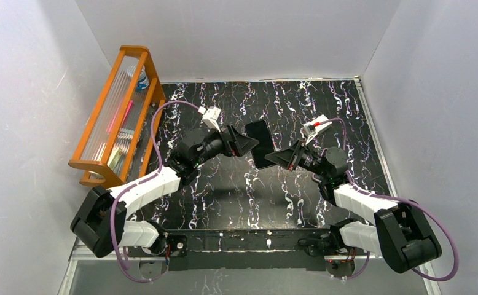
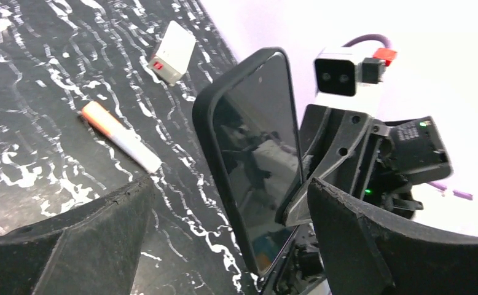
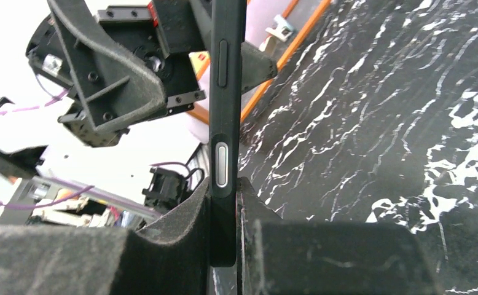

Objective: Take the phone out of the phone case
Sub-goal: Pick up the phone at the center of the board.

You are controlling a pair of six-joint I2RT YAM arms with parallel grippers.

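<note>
**Black-cased phone [image 1: 261, 142] held in mid-air**

It hangs above the marbled table [image 1: 236, 196], between both arms. The right gripper [image 3: 224, 212] is pinched tight on one end of it. The left gripper [image 1: 247, 145], forearm reaching inward, faces the screen with fingers spread wide, holding nothing.

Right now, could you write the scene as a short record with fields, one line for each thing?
phone: inside its black case, held above the table
right end effector: shut on the phone, pinching front and back
left end effector: open, close to the phone
marker: orange and white, lying on the table
</note>
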